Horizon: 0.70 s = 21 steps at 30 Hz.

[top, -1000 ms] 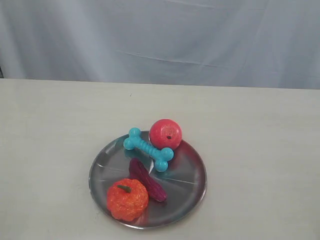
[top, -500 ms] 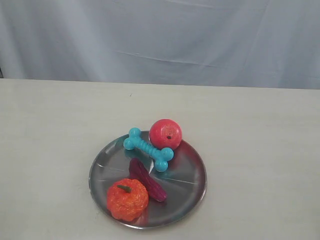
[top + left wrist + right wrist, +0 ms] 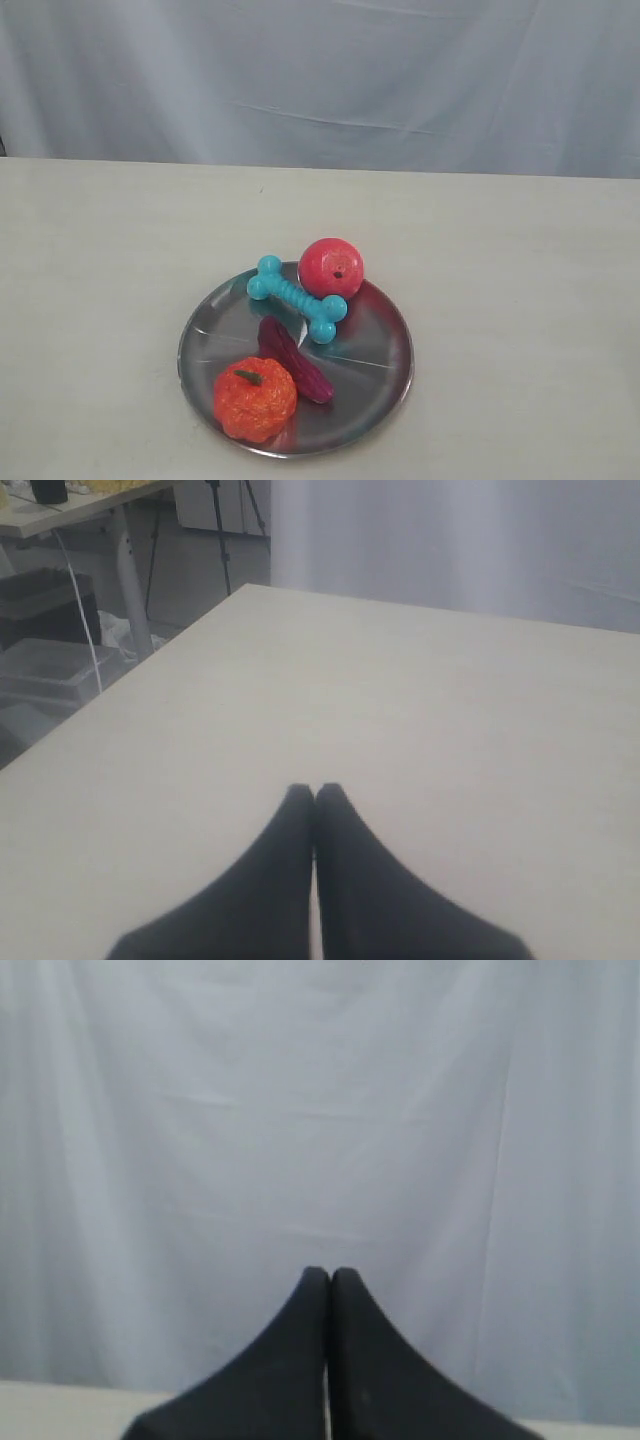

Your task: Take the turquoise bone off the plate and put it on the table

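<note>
The turquoise bone (image 3: 297, 298) lies across the far part of the silver plate (image 3: 385, 375), one knobbed end over the rim at the left, the other beside a red ball. The plate rests on the beige table (image 3: 520, 300). Neither gripper shows in the exterior view. In the left wrist view my left gripper (image 3: 316, 792) is shut with nothing in it, above bare table (image 3: 400, 700). In the right wrist view my right gripper (image 3: 330, 1276) is shut and empty, facing a pale curtain. Neither wrist view shows the bone or the plate.
On the plate also sit a red ball (image 3: 331, 267), a dark purple elongated piece (image 3: 294, 358) and an orange pumpkin-like toy (image 3: 254, 399). A grey-white curtain (image 3: 320, 80) hangs behind the table. Past the table's edge in the left wrist view stand boxes (image 3: 45, 665) and a table leg (image 3: 135, 590).
</note>
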Each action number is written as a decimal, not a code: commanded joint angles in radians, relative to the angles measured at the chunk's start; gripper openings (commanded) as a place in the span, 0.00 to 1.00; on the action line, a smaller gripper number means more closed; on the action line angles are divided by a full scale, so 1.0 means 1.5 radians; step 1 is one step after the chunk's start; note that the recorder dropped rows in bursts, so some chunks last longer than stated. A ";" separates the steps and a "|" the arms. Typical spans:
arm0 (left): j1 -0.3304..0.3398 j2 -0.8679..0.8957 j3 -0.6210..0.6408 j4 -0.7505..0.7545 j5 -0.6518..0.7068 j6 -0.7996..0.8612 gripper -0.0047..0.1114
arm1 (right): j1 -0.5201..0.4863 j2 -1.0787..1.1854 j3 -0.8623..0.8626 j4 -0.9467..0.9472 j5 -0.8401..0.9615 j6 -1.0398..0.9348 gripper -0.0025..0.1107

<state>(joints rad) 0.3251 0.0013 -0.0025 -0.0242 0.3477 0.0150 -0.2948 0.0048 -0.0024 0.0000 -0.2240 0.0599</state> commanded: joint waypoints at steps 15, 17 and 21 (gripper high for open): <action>0.001 -0.001 0.002 -0.001 -0.004 -0.003 0.04 | 0.000 0.039 -0.110 -0.004 -0.033 0.314 0.02; 0.001 -0.001 0.002 -0.001 -0.004 -0.003 0.04 | 0.001 0.119 -0.195 -0.036 0.022 0.323 0.02; 0.001 -0.001 0.002 -0.001 -0.004 -0.003 0.04 | 0.081 0.318 -0.376 -0.159 0.101 0.329 0.02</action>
<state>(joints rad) 0.3251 0.0013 -0.0025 -0.0242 0.3477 0.0150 -0.2341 0.3709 -0.4695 -0.1394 -0.1495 0.5501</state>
